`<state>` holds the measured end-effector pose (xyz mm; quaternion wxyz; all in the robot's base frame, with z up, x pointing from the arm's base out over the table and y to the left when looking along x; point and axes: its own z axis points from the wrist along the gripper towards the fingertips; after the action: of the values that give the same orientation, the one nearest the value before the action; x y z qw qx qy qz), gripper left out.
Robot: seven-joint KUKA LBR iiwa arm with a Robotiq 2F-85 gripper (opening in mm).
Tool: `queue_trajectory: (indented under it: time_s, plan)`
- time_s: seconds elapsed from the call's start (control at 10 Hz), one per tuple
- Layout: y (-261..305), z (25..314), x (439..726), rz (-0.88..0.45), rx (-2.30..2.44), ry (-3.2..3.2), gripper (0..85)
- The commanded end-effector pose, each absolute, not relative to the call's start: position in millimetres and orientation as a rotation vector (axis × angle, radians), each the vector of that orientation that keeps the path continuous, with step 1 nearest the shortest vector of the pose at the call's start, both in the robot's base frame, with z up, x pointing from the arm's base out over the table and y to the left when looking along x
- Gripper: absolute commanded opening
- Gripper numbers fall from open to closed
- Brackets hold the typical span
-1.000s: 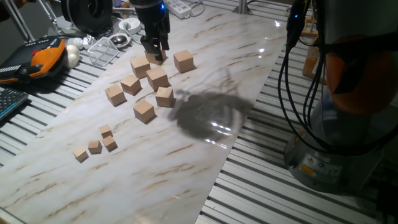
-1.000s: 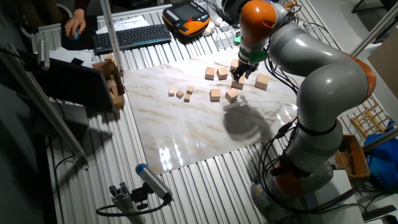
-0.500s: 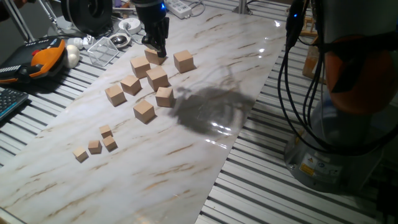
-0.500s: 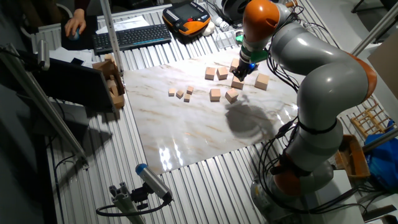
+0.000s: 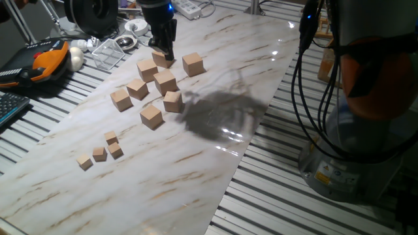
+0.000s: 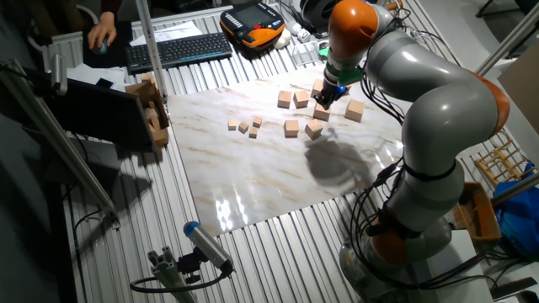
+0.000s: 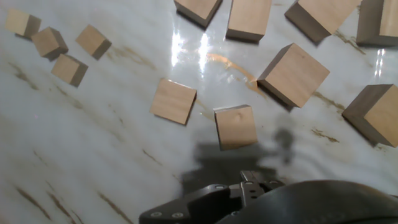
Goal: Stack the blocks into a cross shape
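Several plain tan blocks lie loose on the marble sheet, none stacked. One block [image 5: 162,59] sits at the far end with my gripper [image 5: 163,49] hanging high above the table. Others lie nearby [image 5: 193,64], [image 5: 165,82], [image 5: 151,115]. In the other fixed view, my gripper [image 6: 328,91] hovers over the same cluster of blocks [image 6: 321,112]. The hand view looks down on the blocks, the nearest being one block [image 7: 236,126] and its neighbour [image 7: 173,101]. The hand's dark fingers show there too. Nothing is held.
A few much smaller tan cubes [image 5: 99,154] lie apart, toward the near left of the sheet. A wire tray [image 5: 111,52], an orange pendant [image 5: 46,60] and a keyboard [image 6: 178,49] sit beyond the sheet's edge. The arm's base [image 5: 366,130] stands at the right.
Over the first half second my gripper closed its fingers. Since then it has held still. No block has moved.
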<state>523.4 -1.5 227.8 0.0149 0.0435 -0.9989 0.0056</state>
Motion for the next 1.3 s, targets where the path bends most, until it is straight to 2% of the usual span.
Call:
queue_trajectory:
  time_s: [0.0, 0.4, 0.7, 1.0, 1.2]
  plan:
    - [-3.4, 224.5, 526.0, 0.030, 0.123, -3.119, 0.0]
    - [-10.7, 203.9, 539.8, 0.048, 0.088, -3.143, 0.0]
    - [-14.1, 196.6, 544.5, 0.051, -0.021, -3.134, 0.0]
    - [-23.1, 195.7, 549.1, -0.017, -0.101, -3.106, 0.0]
    - [-23.6, 189.8, 551.5, -0.004, -0.140, -3.122, 0.0]
